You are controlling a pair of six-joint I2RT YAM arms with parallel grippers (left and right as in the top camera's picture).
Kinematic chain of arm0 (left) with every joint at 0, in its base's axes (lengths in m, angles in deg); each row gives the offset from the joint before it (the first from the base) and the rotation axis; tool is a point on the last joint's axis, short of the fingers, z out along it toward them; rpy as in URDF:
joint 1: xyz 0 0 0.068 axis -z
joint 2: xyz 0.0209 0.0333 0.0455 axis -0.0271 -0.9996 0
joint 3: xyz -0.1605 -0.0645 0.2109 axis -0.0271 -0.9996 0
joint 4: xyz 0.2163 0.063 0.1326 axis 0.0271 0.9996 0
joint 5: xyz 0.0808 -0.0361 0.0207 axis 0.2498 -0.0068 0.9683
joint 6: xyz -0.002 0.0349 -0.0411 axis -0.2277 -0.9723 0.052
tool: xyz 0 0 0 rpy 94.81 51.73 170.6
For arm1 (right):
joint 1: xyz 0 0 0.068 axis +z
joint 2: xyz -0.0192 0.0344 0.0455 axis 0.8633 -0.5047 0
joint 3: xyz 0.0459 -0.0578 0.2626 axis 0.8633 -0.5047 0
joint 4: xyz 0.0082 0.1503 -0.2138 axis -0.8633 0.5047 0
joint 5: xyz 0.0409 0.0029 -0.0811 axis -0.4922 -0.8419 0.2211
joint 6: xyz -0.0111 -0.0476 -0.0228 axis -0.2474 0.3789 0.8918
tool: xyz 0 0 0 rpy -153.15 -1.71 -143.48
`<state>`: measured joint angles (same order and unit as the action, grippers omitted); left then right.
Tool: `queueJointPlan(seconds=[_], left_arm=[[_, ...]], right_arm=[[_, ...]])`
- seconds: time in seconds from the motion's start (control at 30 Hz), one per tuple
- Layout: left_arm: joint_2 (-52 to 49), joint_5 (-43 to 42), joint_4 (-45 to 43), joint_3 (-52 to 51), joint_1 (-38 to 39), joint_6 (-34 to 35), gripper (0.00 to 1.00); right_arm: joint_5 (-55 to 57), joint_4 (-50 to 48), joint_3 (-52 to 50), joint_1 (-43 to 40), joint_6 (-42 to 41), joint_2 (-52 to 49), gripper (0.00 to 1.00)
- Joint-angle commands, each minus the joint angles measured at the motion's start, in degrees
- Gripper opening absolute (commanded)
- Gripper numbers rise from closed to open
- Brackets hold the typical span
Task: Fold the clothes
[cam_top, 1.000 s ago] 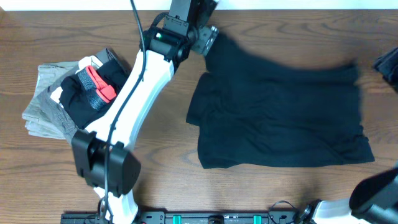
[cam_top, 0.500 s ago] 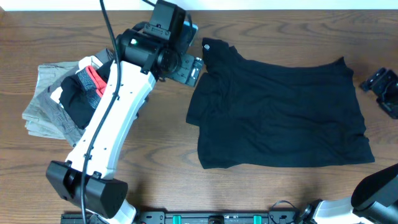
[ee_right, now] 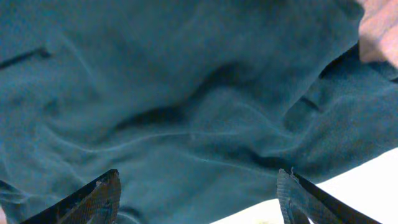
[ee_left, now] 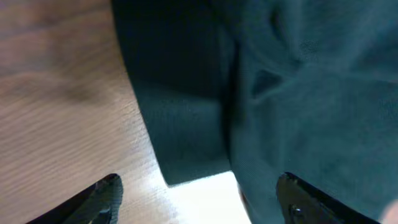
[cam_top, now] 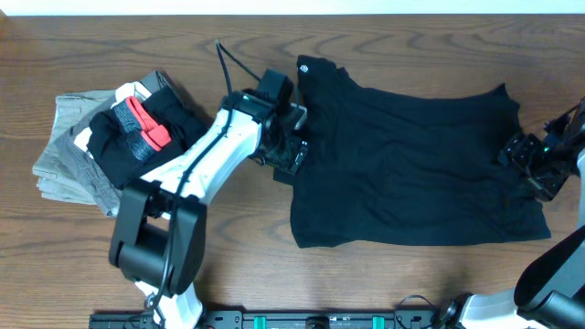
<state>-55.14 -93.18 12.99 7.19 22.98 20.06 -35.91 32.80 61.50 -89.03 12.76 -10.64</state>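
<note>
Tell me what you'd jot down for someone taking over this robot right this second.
Left gripper: open, empty, over the black T-shirt's left edge.
Right gripper: open, empty, over its right edge.
T-shirt: spread on the table, wrinkled, nothing gripping it.
Done: shirt laid out; other garments sit stacked at far left.
Left: grasp the edges and make the folds, apparently most or all of them.

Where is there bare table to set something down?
Bare table runs along the near edge, in front of the black T-shirt, and at the far-left corner behind the pile of folded garments. Crowded: between pile and shirt, around the left hand, and the shirt's right side by the right hand.
</note>
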Motion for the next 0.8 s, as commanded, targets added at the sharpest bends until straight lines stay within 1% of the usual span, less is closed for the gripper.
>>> queueJointPlan(seconds=[0.0,0.2,0.23,0.37,0.4,0.47,0.53,0.6,0.67,0.7,0.77], left_arm=[[-2.03,-0.68,-3.67,-1.81,0.15,0.24,0.74],[-8.85,-0.68,-9.57,-2.03,0.2,0.22,0.59],[-9.94,-0.68,-10.03,-2.03,0.22,0.22,0.58],[-12.81,-0.66,-10.36,-2.03,0.31,0.22,0.48],[-13.18,-0.63,-10.34,-2.03,0.31,0.2,0.43],[-13.33,0.39,-9.9,-2.03,0.31,0.31,0.26],[-13.31,5.07,-8.81,-2.01,0.28,2.21,0.1],[-13.31,11.63,-6.97,-2.01,0.0,4.42,0.06],[-13.31,20.48,-3.98,-2.01,-1.27,9.2,0.06],[-13.31,23.06,-2.62,-1.99,-2.36,10.95,0.06],[-13.31,24.0,-1.05,-1.99,-4.79,12.07,0.06]], right_arm=[[-0.57,-0.63,-1.2,0.55,1.01,0.83,0.78],[-2.38,-1.31,-1.7,0.55,1.03,0.83,0.77],[-2.38,-1.31,-1.7,0.55,1.03,0.83,0.77],[-2.38,-1.31,-1.7,0.55,1.03,0.83,0.77],[-2.38,-1.36,-1.7,0.55,1.03,0.83,0.77],[-2.38,-1.53,-1.7,0.55,1.03,0.83,0.77],[-2.38,-1.6,-1.7,0.55,1.03,0.83,0.77],[-2.38,-1.75,-1.7,0.55,1.03,0.83,0.77],[-2.38,-1.95,-1.7,0.55,1.03,0.83,0.77],[-2.36,-2.01,-1.7,0.55,1.03,0.83,0.77],[-2.36,-2.25,-1.7,0.52,1.03,0.83,0.77]])
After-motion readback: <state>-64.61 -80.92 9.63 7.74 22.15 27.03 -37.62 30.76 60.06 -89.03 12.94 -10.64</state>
